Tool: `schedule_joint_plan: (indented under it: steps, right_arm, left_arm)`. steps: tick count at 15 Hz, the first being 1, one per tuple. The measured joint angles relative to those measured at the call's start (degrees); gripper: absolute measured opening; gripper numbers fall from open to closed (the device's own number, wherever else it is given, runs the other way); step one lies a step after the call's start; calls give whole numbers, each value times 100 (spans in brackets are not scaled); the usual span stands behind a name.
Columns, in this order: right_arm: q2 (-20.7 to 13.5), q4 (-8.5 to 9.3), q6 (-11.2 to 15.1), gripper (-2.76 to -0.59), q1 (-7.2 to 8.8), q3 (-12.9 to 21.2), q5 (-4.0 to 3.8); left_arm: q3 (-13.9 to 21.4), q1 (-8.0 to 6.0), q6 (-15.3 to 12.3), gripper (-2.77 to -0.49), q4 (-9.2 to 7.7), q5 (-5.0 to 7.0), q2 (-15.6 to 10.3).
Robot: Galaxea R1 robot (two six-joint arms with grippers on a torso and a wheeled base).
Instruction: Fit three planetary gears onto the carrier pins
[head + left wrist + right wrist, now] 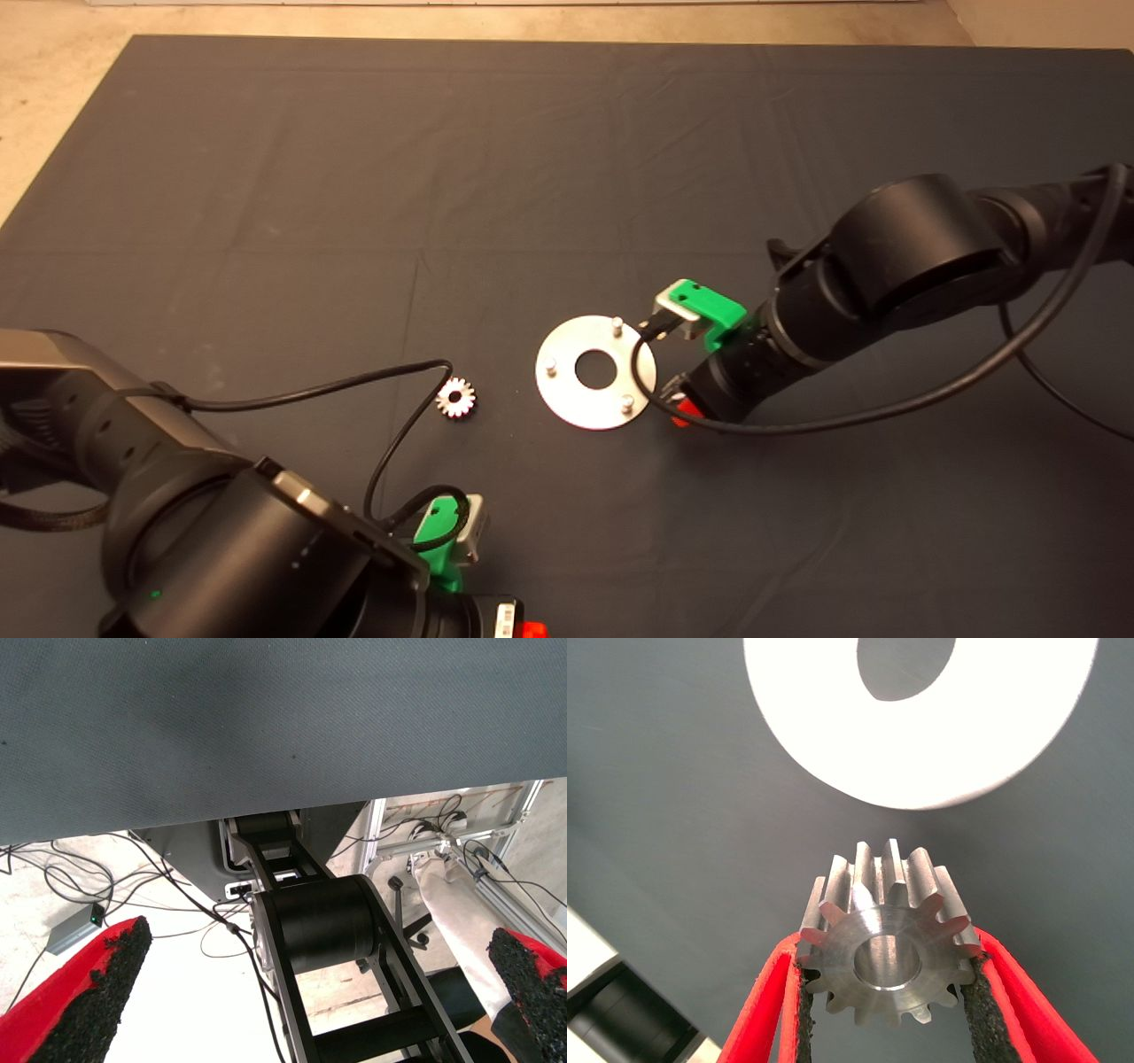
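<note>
right gripper (886, 992) clamps gear (884, 939) beside disc (567, 399); left gripper (310, 992) parked, fingers apart. next we line hole over pin (627, 401).

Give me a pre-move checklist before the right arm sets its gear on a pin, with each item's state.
1. Gear gripped: ok. The right gripper has its jaws shut on a planetary gear, one pad on each side.
2. Gear bore unobstructed: ok. Its centre hole shows clear in the right wrist view.
3. Pins free: ok. All three carrier pins, such as the one nearest the gripper, stand bare on the disc.
4. Gear lined up over a pin: not ok. It sits beside the disc's edge.
5. Left gripper out of the way: ok. Parked open, lower left.
6. Spare gear clear of the disc: ok.
</note>
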Motion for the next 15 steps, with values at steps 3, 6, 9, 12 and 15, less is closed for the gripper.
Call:
schedule_joint_plan:
  steps: [3,6,9,12,15]
  right_arm:
    - [269,22,-2,-244,2,-71,-331]
    - [636,40,-223,-244,4,-226,-710]
    - [734,41,-424,-244,6,-455,-889]
    - [760,41,-497,-244,6,-474,-953]
    - [819,41,-566,-244,4,-539,-907]
  left_arm:
    - [0,1,0,-49,2,-2,0]
    - [0,1,0,-49,2,-2,1]
    - [0,1,0,-49,2,0,-2]
    - [0,1,0,-49,2,-2,-5]
    - [0,1,0,-49,2,-2,-30]
